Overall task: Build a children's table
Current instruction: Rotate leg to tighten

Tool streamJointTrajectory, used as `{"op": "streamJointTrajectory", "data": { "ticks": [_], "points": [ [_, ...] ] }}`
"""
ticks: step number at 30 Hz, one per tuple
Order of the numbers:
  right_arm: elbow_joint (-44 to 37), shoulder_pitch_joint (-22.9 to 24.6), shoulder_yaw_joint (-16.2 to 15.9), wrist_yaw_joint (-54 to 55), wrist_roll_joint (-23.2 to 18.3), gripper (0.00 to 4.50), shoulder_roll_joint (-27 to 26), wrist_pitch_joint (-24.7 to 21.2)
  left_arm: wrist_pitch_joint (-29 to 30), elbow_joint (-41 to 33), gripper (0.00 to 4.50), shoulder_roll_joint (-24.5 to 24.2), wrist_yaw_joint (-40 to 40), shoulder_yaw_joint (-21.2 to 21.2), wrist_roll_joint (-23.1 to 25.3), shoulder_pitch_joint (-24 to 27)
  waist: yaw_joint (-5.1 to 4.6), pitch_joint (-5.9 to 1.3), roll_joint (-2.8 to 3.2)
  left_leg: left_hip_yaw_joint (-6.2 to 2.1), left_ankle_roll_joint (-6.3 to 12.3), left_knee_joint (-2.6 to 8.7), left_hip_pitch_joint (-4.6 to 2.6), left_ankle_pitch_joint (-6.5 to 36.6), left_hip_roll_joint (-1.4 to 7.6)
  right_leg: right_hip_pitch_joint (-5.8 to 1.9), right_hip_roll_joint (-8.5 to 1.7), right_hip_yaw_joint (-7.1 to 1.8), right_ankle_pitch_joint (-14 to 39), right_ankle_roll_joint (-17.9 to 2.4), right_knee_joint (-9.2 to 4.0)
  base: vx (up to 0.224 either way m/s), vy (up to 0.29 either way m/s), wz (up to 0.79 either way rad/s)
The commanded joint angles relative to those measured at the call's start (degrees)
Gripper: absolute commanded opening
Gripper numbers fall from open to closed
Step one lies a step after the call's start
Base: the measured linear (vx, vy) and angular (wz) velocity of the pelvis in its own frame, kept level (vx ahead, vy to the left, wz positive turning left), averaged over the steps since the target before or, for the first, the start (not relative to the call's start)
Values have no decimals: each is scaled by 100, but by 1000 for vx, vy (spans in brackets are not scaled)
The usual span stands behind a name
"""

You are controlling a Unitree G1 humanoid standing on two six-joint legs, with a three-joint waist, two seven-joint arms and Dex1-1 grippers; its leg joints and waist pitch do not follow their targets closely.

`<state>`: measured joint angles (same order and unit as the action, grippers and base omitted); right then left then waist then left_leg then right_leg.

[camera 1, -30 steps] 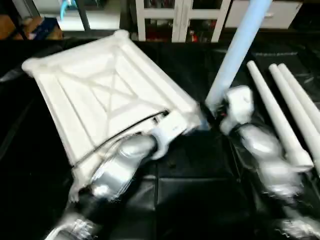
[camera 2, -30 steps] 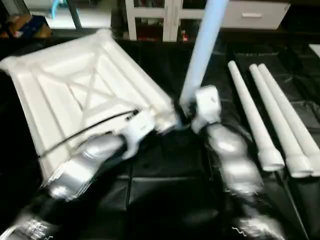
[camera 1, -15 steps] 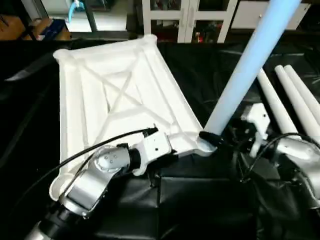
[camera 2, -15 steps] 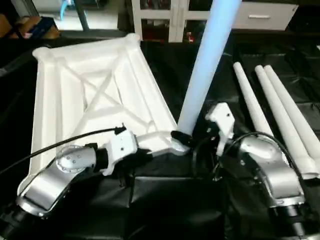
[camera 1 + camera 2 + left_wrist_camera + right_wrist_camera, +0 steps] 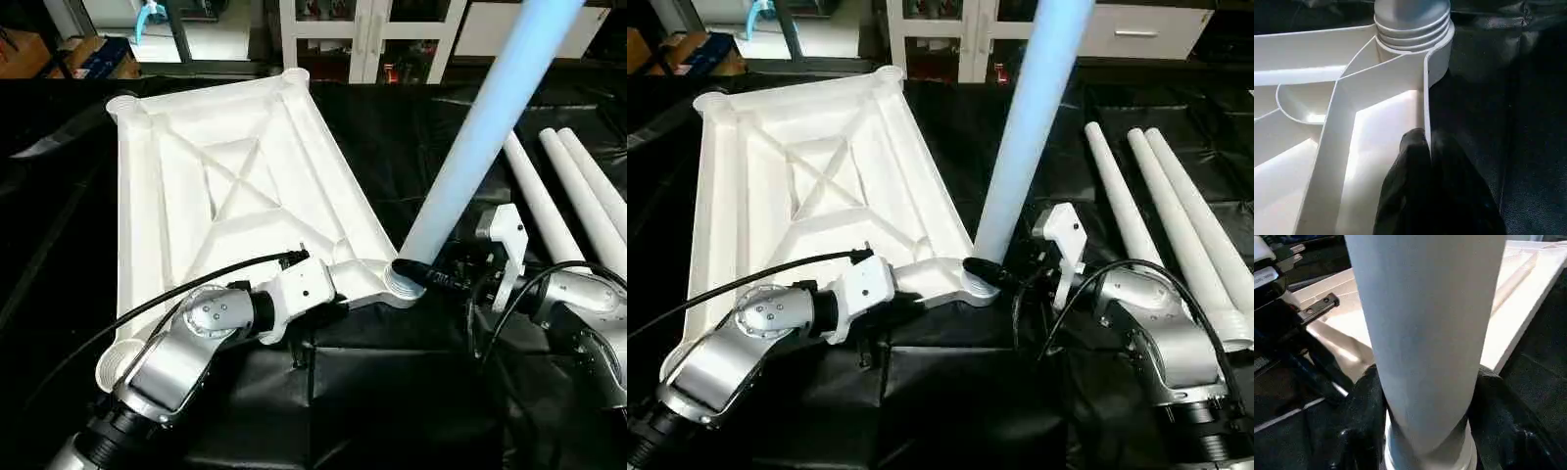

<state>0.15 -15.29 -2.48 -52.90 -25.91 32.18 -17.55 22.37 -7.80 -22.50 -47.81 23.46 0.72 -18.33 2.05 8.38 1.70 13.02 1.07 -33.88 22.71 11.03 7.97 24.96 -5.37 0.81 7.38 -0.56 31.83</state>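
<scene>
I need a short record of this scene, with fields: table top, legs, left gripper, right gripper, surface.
table top: white table top lies underside up, X ribs showing
fitted leg: one leg stands in the near corner socket, leaning
loose legs: three loose legs lie side by side to the right
left gripper: left gripper shut on the top's rim near that socket
right gripper: right gripper with fingers on both sides of the leg's base
surface: black cloth

Setting looking like lab or robotics workroom. White glass-door cabinet standing along rear wall. Black sheeting covering work surface. Cardboard box sitting at far left, beside blue item.
</scene>
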Motion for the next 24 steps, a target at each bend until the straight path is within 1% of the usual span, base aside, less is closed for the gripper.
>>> {"op": "streamJointTrajectory", "data": {
  "ticks": [1, 2, 3, 4, 5, 6, 7, 9, 11, 12, 13, 14, 15, 16, 17, 18, 19, 21, 22, 23, 24],
  "points": [
    [206, 0, -47, 432, 261, 193, -129, -156, 110, 22, 0, 83, 2, 172, -13, 15, 2, -407, -85, -275, 593, 469, -193, 920, 504, -248, -304, -155, 1341, -1416, -253, 0, 0, 0],
    [343, -44, -55, 724, 435, 193, -216, -146, 171, 59, 0, 141, 62, 185, 11, -14, -5, -397, -87, -279, 558, 475, -187, 960, 507, -238, -303, -157, 1425, -1402, -259, 0, 0, 0],
    [680, -153, -8, 1408, 663, 193, -513, -248, 364, 205, 0, 351, 324, 220, 143, -134, -34, -388, -97, -285, 484, 484, -165, 1103, 494, -244, -308, -158, 1645, -1356, -275, 0, 0, 0],
    [680, -153, -8, 1408, 663, 193, -513, -248, 364, 205, 0, 351, 324, 220, 143, -134, -55, -375, -94, -292, 428, 486, -154, 1166, 488, -234, -318, -161, 1807, -1329, -291, 0, 0, 0],
    [680, -153, -8, 1408, 663, 193, -513, -248, 364, 205, 0, 351, 324, 220, 143, -134, -74, -359, -96, -320, 285, 512, -146, 1445, 471, -240, -322, -145, 2281, -1180, -332, 0, 0, 0],
    [680, -153, -8, 1408, 663, 193, -513, -248, 364, 205, 0, 351, 324, 220, 143, -134, -73, -372, -109, -337, 163, 519, -178, 1612, 481, -238, -329, -149, 2497, -1066, -351, 0, 0, 0],
    [680, -153, -8, 1408, 663, 193, -513, -248, 364, 205, 0, 351, 324, 220, 143, -134, -68, -354, -104, -328, 113, 525, -208, 1783, 482, -194, -317, -163, 2615, -989, -388, 0, 0, 0],
    [680, -153, -8, 1408, 663, 193, -513, -248, 364, 205, 0, 351, 324, 220, 143, -134, -70, -361, -104, -328, 84, 530, -212, 1838, 479, -189, -308, -165, 2587, -943, -391, 0, 0, 0],
    [680, -153, -8, 1408, 663, 192, -513, -248, 364, 205, 0, 351, 324, 220, 143, -134, -69, -367, -98, -330, 89, 536, -205, 1796, 482, -190, -297, -163, 2443, -950, -377, 0, 0, 0],
    [1565, -556, 189, 3038, 1035, 190, -1263, -100, 888, 665, 0, 1044, 1039, 191, 338, -524, -81, -371, -95, -320, 98, 535, -194, 1725, 486, -191, -296, -168, 2285, -998, -366, 0, 0, 0],
    [1655, -600, 206, 3199, 1072, 189, -1336, -79, 937, 714, 0, 1118, 1114, 184, 354, -565, -155, -353, -60, -310, -8, 531, -176, 1697, 462, -130, -273, -165, 2272, -1086, -368, 0, 0, 0],
    [2302, -931, 336, 4320, 1303, 189, -1851, 116, 1274, 1084, 0, 1681, 1687, 80, 441, -877, -168, -357, -67, -326, -64, 520, -167, 1839, 435, -144, -287, -144, 2482, -1060, -382, 0, 0, 0],
    [2302, -931, 336, 4320, 1303, 189, -1851, 116, 1274, 1084, 0, 1681, 1687, 80, 441, -877, -239, -356, -89, -363, -259, 518, -176, 2087, 412, -142, -293, -117, 2947, -949, -404, -61, 19, -11],
    [2971, -1297, 508, 5380, 1443, 189, -2368, 411, 1550, 1438, 0, 2250, 2228, -86, 450, -1187, -224, -403, -92, -390, -313, 504, -190, 2087, 415, -176, -324, -103, 2980, -894, -394, -61, 19, -11],
    [3267, -1489, 569, 5743, 1481, 189, -2590, 597, 1620, 1575, 0, 2486, 2440, -176, 428, -1326, -284, -362, -76, -398, -333, 522, -166, 2222, 408, -130, -308, -94, 3040, -829, -428, 0, 0, 0],
    [3308, -1521, 573, 5774, 1484, 188, -2620, 632, 1621, 1590, 0, 2516, 2463, -190, 422, -1346, -325, -383, -107, -410, -298, 522, -172, 2406, 388, -149, -286, -60, 3062, -706, -446, 0, 0, 0],
    [3420, -1629, 589, 5836, 1486, 188, -2709, 735, 1604, 1615, 0, 2567, 2492, -203, 413, -1398, -337, -393, -128, -411, -206, 539, -150, 2431, 394, -174, -279, -47, 2906, -629, -466, 0, 0, 0],
    [3472, -1680, 593, 5873, 1499, 188, -2748, 778, 1606, 1628, 0, 2590, 2508, -206, 419, -1422, -337, -395, -103, -411, -88, 551, -116, 2341, 397, -191, -276, -44, 2625, -636, -459, 0, 0, 0],
    [3550, -1810, 531, 5693, 1543, 188, -2789, 882, 1563, 1616, 0, 2517, 2490, -247, 469, -1403, -324, -401, -136, -390, -26, 539, -145, 2312, 400, -163, -271, -50, 2505, -665, -464, 0, 0, 0],
    [3585, -1854, 513, 5608, 1578, 188, -2799, 935, 1553, 1614, 0, 2483, 2476, -273, 498, -1384, -327, -397, -131, -388, -2, 540, -137, 2292, 396, -170, -272, -50, 2462, -695, -456, 0, 0, 0],
    [3666, -1910, 508, 5543, 1602, 188, -2822, 1006, 1554, 1628, 0, 2461, 2481, -299, 545, -1376, -333, -396, -141, -389, 35, 543, -118, 2242, 398, -189, -278, -46, 2413, -741, -448, 0, 0, 0]
  ]
}}
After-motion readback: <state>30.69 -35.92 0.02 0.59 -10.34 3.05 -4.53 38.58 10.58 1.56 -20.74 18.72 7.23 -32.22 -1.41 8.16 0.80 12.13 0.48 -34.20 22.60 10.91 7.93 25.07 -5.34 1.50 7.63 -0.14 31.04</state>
